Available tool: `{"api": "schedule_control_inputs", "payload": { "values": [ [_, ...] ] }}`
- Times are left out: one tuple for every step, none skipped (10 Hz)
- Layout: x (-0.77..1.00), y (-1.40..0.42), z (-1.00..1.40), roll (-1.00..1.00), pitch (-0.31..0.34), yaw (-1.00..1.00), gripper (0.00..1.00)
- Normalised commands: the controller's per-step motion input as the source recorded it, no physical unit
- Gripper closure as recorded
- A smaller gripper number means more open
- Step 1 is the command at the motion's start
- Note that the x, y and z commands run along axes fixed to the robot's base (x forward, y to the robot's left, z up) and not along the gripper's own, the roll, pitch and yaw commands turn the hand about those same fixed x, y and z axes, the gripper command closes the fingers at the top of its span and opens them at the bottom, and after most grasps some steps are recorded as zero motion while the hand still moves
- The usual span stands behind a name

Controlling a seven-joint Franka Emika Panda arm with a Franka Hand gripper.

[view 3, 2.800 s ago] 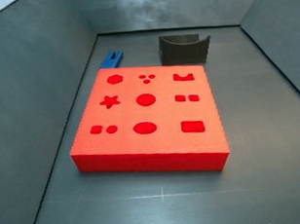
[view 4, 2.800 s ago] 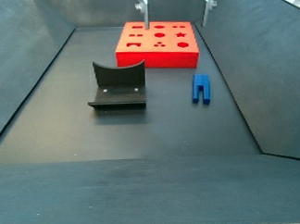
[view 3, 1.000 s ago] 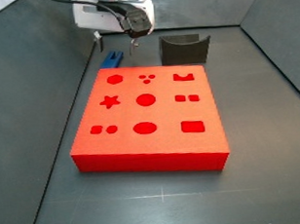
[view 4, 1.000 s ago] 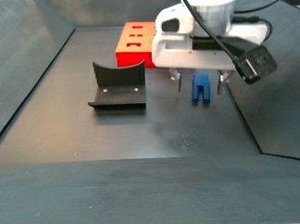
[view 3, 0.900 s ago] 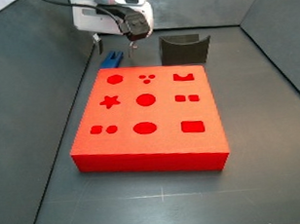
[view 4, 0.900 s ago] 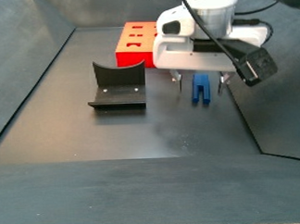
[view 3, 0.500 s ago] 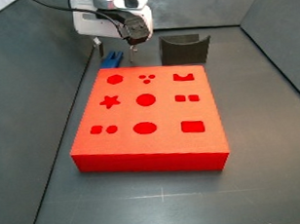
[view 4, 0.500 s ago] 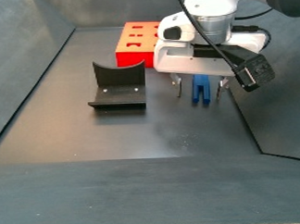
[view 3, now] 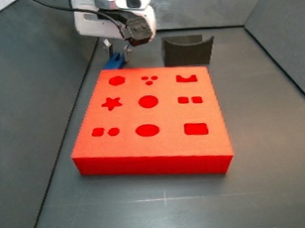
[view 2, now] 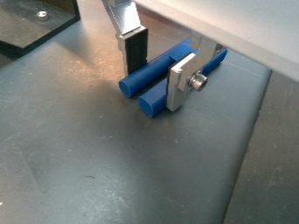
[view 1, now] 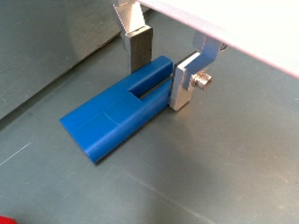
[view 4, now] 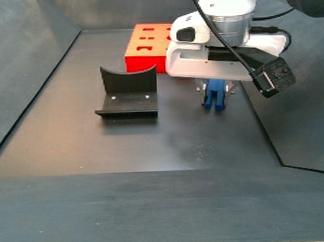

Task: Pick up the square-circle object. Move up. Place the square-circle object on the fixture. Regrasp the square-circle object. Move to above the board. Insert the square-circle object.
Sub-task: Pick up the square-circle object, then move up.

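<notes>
The square-circle object (view 1: 117, 118) is a small blue piece with two prongs. It lies flat on the dark floor beside the board (view 3: 149, 121), as both side views show (view 3: 113, 61) (view 4: 216, 94). My gripper (view 1: 160, 80) is down at floor level and its silver fingers close on the pronged end from both sides, as a wrist view also shows (view 2: 158, 83). The piece (view 2: 146, 83) still rests on the floor. The fixture (view 4: 126, 94) stands apart with its notch empty.
The red board has shaped holes on top and sits near the back wall in a side view (view 4: 155, 43). The fixture (view 3: 187, 51) stands behind the board's far right corner. Grey bin walls slope up on all sides.
My gripper has come down the last stretch over the blue piece and its fingers have drawn in from wide open to against the piece's sides. The piece has shifted slightly.
</notes>
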Motion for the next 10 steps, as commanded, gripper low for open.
{"api": "schedule_control_inputs", "payload": {
  "values": [
    [0.00,0.00,0.00,0.00,0.000,0.00,1.00],
    [0.00,0.00,0.00,0.00,0.000,0.00,1.00],
    [0.00,0.00,0.00,0.00,0.000,0.00,1.00],
    [0.00,0.00,0.00,0.00,0.000,0.00,1.00],
    [0.00,0.00,0.00,0.00,0.000,0.00,1.00],
    [0.00,0.00,0.00,0.00,0.000,0.00,1.00],
    [0.00,0.00,0.00,0.00,0.000,0.00,1.00],
    [0.00,0.00,0.83,0.00,0.000,0.00,1.00],
    [-0.05,0.00,0.78,0.00,0.031,-0.02,1.00],
    [-0.05,0.00,0.72,0.00,0.047,-0.02,1.00]
  ]
}}
